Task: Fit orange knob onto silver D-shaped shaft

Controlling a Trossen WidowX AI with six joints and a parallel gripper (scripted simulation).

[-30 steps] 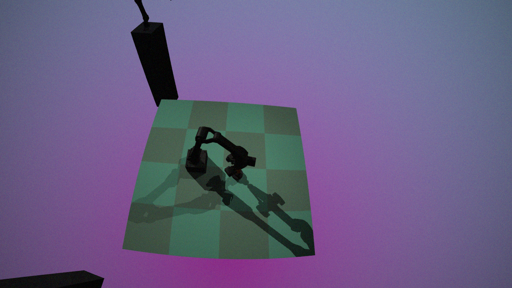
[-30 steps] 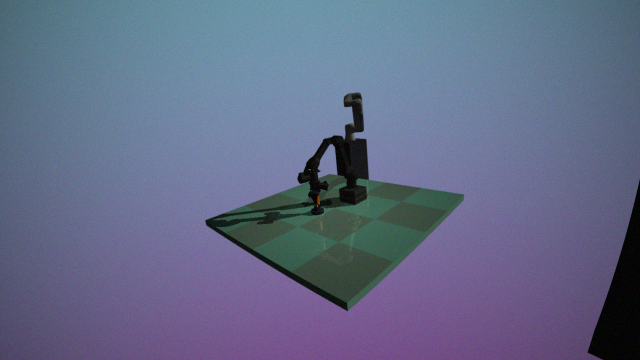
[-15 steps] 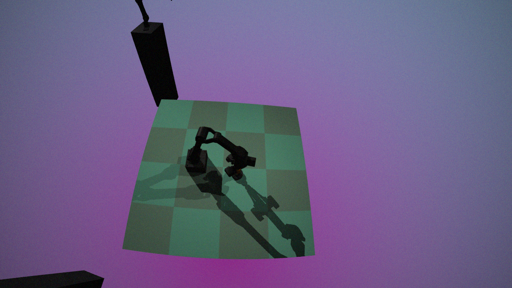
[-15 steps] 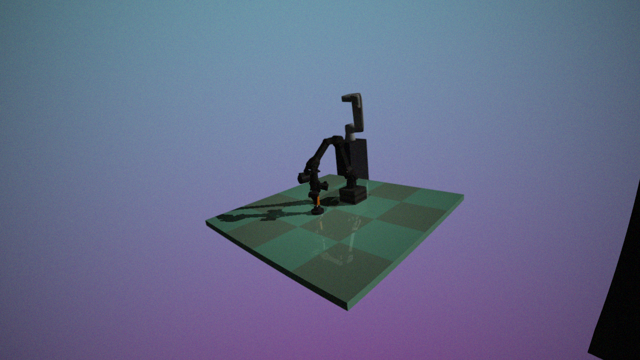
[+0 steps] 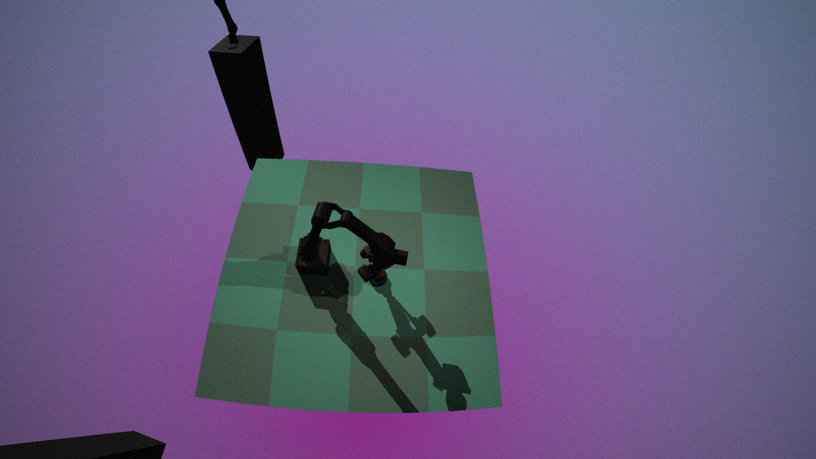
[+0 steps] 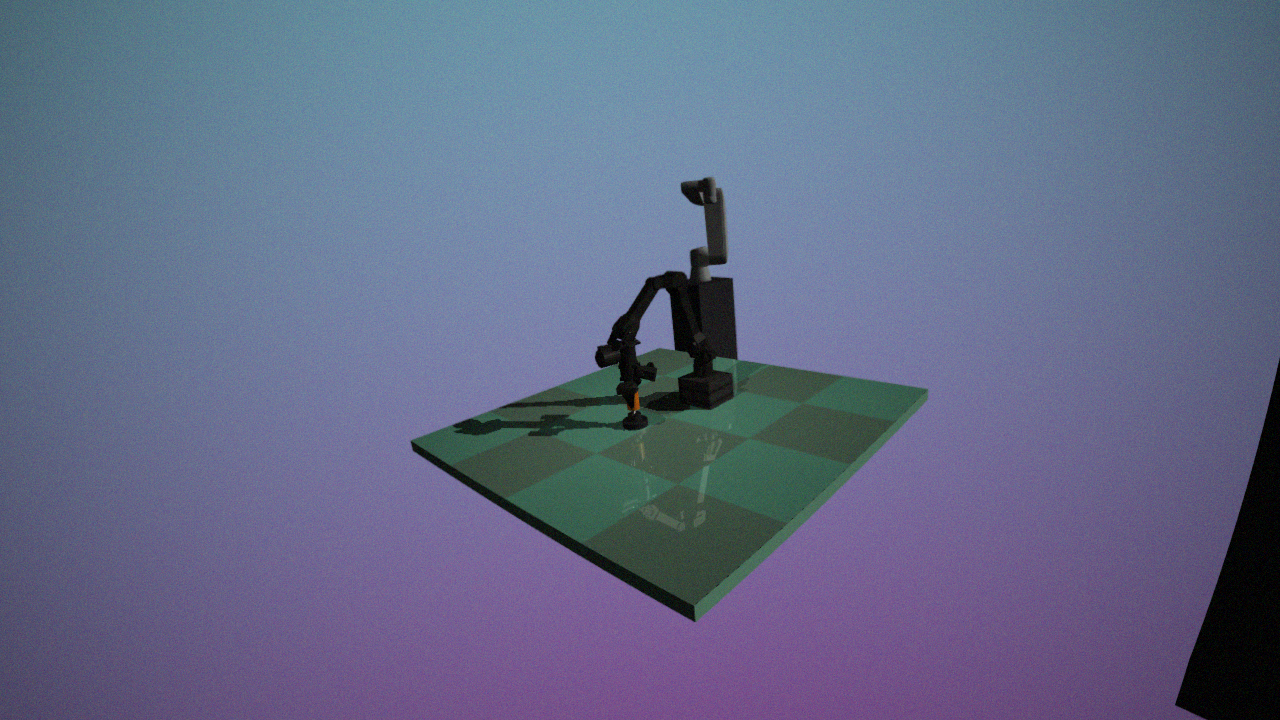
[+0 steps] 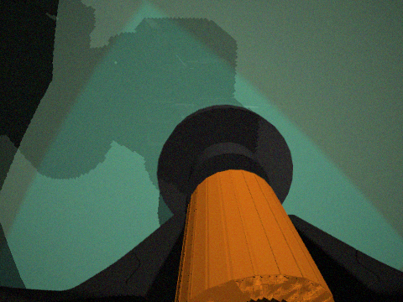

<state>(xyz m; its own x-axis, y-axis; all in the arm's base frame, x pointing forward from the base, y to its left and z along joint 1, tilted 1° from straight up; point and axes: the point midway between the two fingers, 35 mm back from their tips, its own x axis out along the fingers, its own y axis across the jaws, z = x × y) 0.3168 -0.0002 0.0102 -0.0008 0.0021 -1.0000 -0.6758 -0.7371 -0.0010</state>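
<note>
The claw (image 7: 252,285) is gripping the orange knob (image 7: 247,247), its two dark fingers pressing against the knob's ribbed sides from either hand. In the wrist view the knob is running straight out from between the fingers, its far end pointing down at the round pedestal (image 7: 274,163) directly below the claw. A raised dark collar at the pedestal's middle is showing just past the knob's lower rim; the silver shaft itself is hidden behind the knob, so whether the hole is on it cannot be told.

From the exterior view, the arm (image 6: 640,308) is bending over from its base (image 6: 707,389) and pointing the claw (image 6: 631,394) downward, with the knob (image 6: 634,400) showing as a thin orange sliver right above the pedestal (image 6: 635,421). The pedestal is sitting on the green checkered surface (image 6: 805,465), directly under the claw.

In the top view the claw (image 5: 376,268) is hanging over the pedestal (image 5: 377,278), and long shadows of the arm are stretching across the surface (image 5: 456,228) away from it. A dark pillar (image 5: 245,97) is standing beyond the surface's far corner, well behind the arm.
</note>
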